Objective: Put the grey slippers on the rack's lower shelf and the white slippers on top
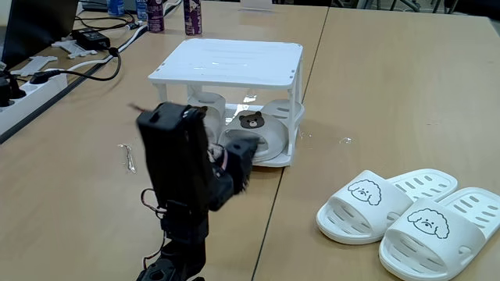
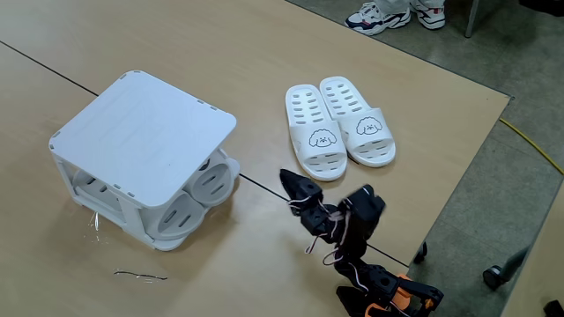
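Grey slippers (image 1: 251, 123) are sitting on the lower shelf (image 1: 283, 160) of the rack (image 1: 230, 62), side by side under the slotted top; in a fixed view one strap is showing its dark bear face toward the camera. In the other fixed view the two grey soles (image 2: 211, 180) are projecting slightly past the rack (image 2: 141, 132) edge nearest the arm.

White slippers (image 1: 414, 215) are lying on the wooden table (image 1: 375, 86), paired and touching each other, well apart from the rack and to its right in that view. Both puppy-face straps are facing up. In the other fixed view the white slippers (image 2: 339, 123) are resting between the rack and the far table (image 2: 264, 35) edge, just beyond the arm.

Gripper (image 2: 295, 187) is hanging above the table between the rack and the white slippers, touching neither. Its fingers are appearing close together with nothing between them, though the dark blur is leaving the exact jaw gap unclear. In the first fixed view the gripper (image 1: 238, 152) is overlapping the rack front.

A bent wire (image 1: 127, 156) is lying on the table left of the rack.
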You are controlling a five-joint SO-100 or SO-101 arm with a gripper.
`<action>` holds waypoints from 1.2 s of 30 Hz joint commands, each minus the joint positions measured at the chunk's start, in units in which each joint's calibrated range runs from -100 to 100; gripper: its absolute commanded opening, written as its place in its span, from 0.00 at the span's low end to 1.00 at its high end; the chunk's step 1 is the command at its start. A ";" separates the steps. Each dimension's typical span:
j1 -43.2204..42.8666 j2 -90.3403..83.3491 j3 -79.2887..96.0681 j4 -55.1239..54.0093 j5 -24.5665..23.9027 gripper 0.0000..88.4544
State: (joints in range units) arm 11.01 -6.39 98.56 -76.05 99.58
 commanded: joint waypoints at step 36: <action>23.28 49.93 -72.63 9.36 0.42 0.30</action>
State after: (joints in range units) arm 35.28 41.77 34.68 -68.93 99.58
